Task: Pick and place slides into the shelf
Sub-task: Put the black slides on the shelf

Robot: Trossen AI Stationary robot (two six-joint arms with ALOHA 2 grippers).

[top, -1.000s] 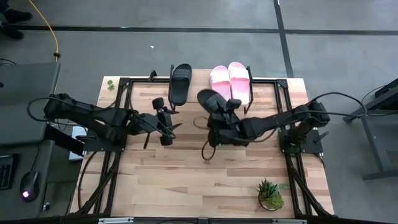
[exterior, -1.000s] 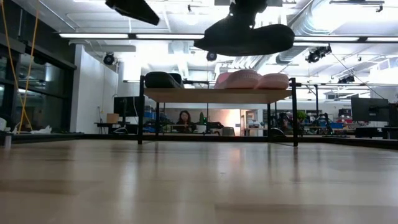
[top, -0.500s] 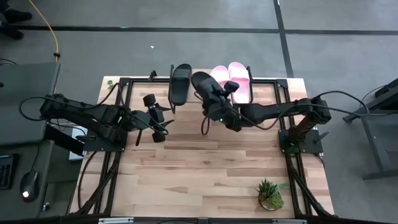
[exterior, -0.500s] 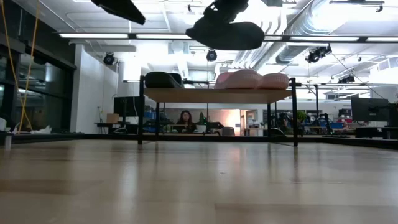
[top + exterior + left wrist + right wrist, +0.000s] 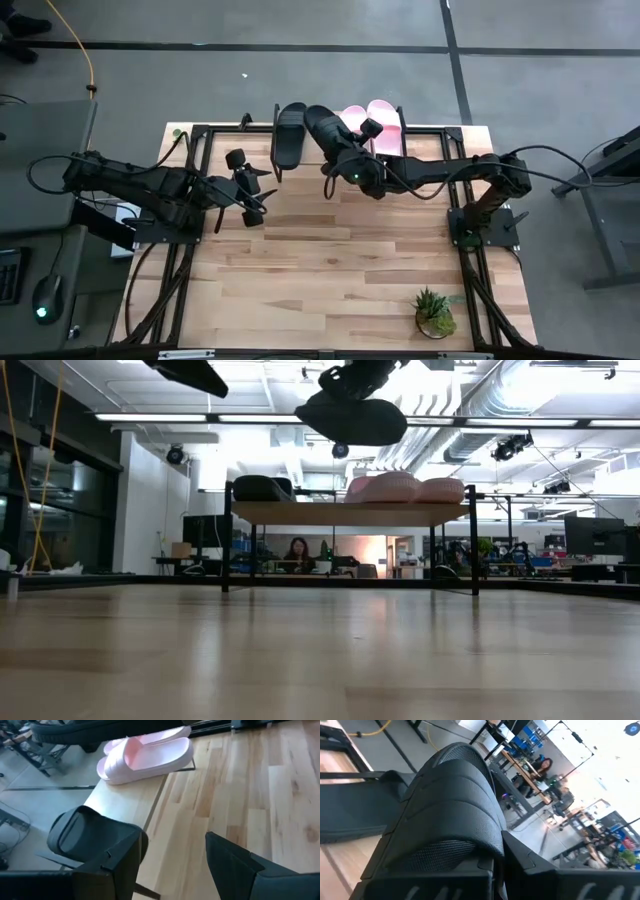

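My right gripper [image 5: 352,160] is shut on a black slide [image 5: 328,132] and holds it in the air by the shelf's [image 5: 322,150] near edge. In the low view this slide [image 5: 350,418] hangs well above the shelf's top board [image 5: 350,512]. On that board rest another black slide [image 5: 290,130] at the left and two pink slides [image 5: 372,118] at the right, soles down. My left gripper [image 5: 250,192] is open over the table, near the shelf's left part. Its wrist view shows the resting black slide [image 5: 90,832] and the pink slides [image 5: 145,752]. My right gripper holds the black slide at its wide strap [image 5: 455,810], on the end nearer the arm. The fingers come from the table's right and near side, slanting. The strap hides the fingertips. The slide is lifted clear, roughly level, its sole facing down.
A small potted plant [image 5: 435,312] stands near the table's near right corner. Black frame rails [image 5: 165,290] run along the table's left and right sides. Bare wood [image 5: 320,270] lies between the arms and the near edge. A person [image 5: 297,552] sits far behind the shelf.
My right gripper has carried the black slide toward the far edge and a little left, from mid-table up to the shelf's near edge, between the resting black slide and the pink ones. My left gripper has drawn back slightly toward the table's left.
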